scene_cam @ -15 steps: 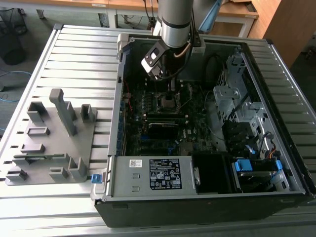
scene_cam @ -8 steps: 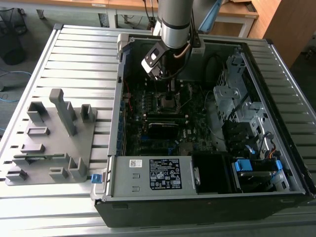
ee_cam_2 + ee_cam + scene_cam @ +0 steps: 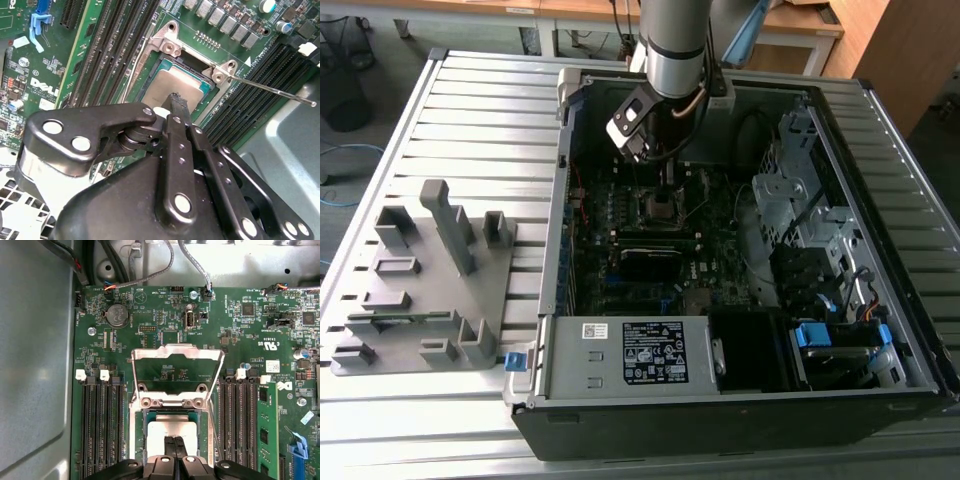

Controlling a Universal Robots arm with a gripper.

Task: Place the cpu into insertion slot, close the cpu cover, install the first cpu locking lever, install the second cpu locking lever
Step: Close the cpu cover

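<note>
The cpu (image 3: 172,427) lies flat in the insertion slot (image 3: 145,440) on the motherboard, its silver-grey top (image 3: 165,84) showing in both wrist views. My gripper (image 3: 175,446) hangs directly over it with both black fingers pressed together, tips (image 3: 177,100) at or just above the chip's top. The cpu cover (image 3: 177,352) stands flipped open behind the socket, and the green board shows through its window. One thin locking lever (image 3: 272,90) sticks out sideways from the socket's corner. In the exterior view the gripper (image 3: 665,188) is inside the open computer case, over the socket (image 3: 663,208).
Memory slots (image 3: 102,425) flank the socket on both sides. Cables (image 3: 150,275) run along the case wall behind the board. A drive cage (image 3: 790,200) and power supply (image 3: 640,355) fill the case's other parts. A grey fixture block (image 3: 430,290) stands on the slatted table at the exterior view's left.
</note>
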